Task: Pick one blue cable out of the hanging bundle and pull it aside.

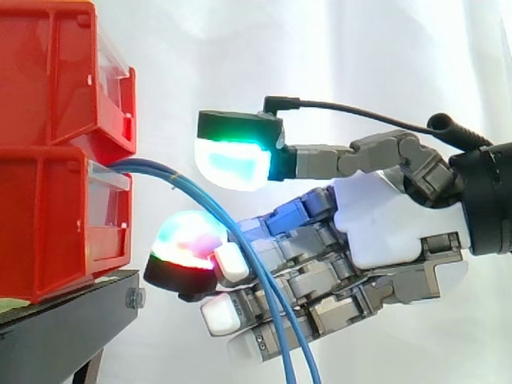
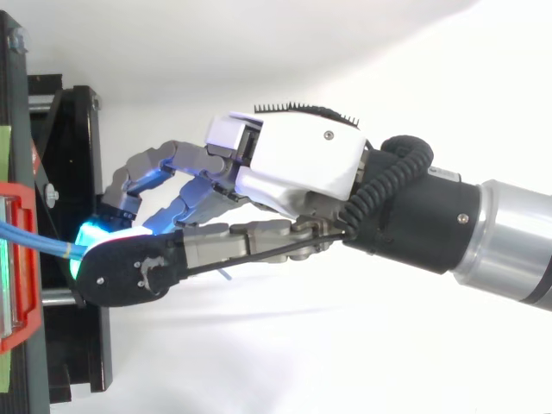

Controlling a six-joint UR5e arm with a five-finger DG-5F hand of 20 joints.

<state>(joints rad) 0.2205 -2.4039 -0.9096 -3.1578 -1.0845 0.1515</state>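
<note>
Several blue cables (image 1: 156,169) come out of the front of the lower red bin (image 1: 56,216), ahead of the hand's fingertips, and curve down and back across the near side of the fingers, hanging below the hand (image 1: 376,224). The hand is fairly wide. Its thumb reaches forward above the cables, with a green and cyan glowing pad (image 1: 232,160). Below the cables, one bent finger ends in a pad glowing red and green (image 1: 186,240). The cables run through the gap between that pad and the thumb, and neither one closes on them. The other fingers sit lower still, loosely bent, with white pads, and the cables cross in front of them; whether they touch cannot be told. From above, the cables (image 2: 39,239) run from the bin straight to the fingertips, where the thumb lies beside the bent fingers of the hand (image 2: 297,164). A second red bin (image 1: 56,72) sits on top of the lower one, just ahead of the thumb and higher. Both bins rest on a black stand (image 1: 64,328), below and ahead of the fingers. A white curtain (image 1: 360,56) hangs behind the hand.
</note>
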